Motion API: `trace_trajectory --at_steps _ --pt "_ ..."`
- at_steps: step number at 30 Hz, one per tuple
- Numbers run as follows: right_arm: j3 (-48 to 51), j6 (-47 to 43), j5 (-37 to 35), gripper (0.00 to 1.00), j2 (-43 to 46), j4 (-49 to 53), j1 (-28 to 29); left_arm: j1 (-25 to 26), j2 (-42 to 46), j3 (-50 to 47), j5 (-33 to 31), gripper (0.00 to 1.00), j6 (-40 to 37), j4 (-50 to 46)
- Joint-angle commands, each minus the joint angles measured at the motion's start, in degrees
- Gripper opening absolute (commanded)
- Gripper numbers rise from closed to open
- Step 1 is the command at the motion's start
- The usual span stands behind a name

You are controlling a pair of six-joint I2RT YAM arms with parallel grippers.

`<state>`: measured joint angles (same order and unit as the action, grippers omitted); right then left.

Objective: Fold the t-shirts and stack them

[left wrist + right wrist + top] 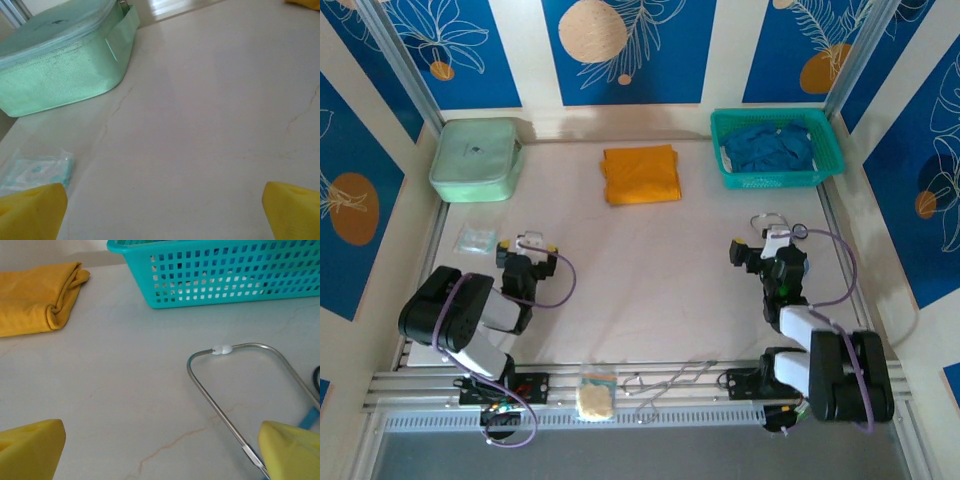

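Note:
A mustard-orange t-shirt (640, 174) lies folded at the back middle of the table, and its edge shows in the right wrist view (37, 297). Deep blue t-shirts (770, 148) sit crumpled inside the teal mesh basket (825, 170). My left gripper (527, 247) rests low at the near left, open, with bare tabletop between its yellow fingertips (30, 210). On the near right my right gripper (772, 238) is open too, yellow fingertips (30, 447) wide apart over the table, holding nothing.
A pale mint-green pouch (476, 158) stands at the back left (60, 65). A small clear packet (477, 239) lies beside the left gripper. A bent metal wire loop (225, 385) lies before the right gripper. A sponge (595, 397) and a wire piece (665, 383) sit on the front rail.

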<state>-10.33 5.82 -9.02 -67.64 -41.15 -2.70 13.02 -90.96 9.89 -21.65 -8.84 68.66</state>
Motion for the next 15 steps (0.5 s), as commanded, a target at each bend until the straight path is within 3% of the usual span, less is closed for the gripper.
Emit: trace_trajectory --at_steps 1,6,7,8,15 --pt "-3.8 2.8 7.2 0.99 -5.9 -10.3 -0.8 -2.7 -1.9 2.0 6.0 0.99 2.1 8.6" --pt "-10.6 -2.0 12.7 0.99 -21.4 -13.5 2.3 -5.2 1.0 7.5 15.2 0.99 2.5 -6.4" --pt "-12.9 -2.5 12.0 0.99 -18.8 -4.0 2.0 -5.6 1.2 8.8 15.5 0.99 3.1 -9.4" --pt "-14.8 -0.4 10.7 0.99 -19.3 -2.5 1.1 -6.6 1.1 10.0 16.7 0.99 3.7 -11.4" --pt "-14.3 0.0 7.8 0.99 -19.5 -3.6 1.7 -7.1 1.2 10.8 12.2 0.99 5.9 -12.8"
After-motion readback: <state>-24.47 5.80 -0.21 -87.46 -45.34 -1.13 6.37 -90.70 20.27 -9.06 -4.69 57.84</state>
